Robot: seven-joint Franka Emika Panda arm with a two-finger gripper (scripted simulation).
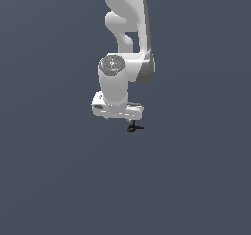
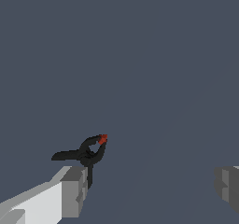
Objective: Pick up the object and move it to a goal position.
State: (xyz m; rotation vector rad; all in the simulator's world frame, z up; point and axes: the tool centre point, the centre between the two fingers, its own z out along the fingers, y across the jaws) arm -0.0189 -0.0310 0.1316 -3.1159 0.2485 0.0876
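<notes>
On my wrist feed the two fingers (image 2: 74, 192) stood wide apart, one grey pad near one edge of the frame and the other pad only partly in frame at the opposite edge, with open space between them. Nothing was clamped between them. The object (image 2: 86, 154), a thin black clamp-like piece with a small red tip (image 2: 103, 138), sat just beside the end of the nearer finger, its black arms splayed out past the pad and one thin leg running down along the pad's edge. I could not tell from that feed whether it actually touched the finger or merely lay close behind it. It was clearly off to that one side and not centred in the gap.

On the exterior feed the gripper (image 1: 128, 119) pointed down, and the same object (image 1: 134, 128) showed as a tiny dark cross with a red speck immediately below the white hand (image 1: 117, 110), toward the exterior view's right of it. It was far smaller than the hand above it. The fingers themselves were too small and too hidden there for me to judge their spread.

Above the hand the white Panda arm (image 1: 125, 38) rose straight up out of the frame. Everything else was a flat, even slate-grey surface (image 1: 49, 180).
</notes>
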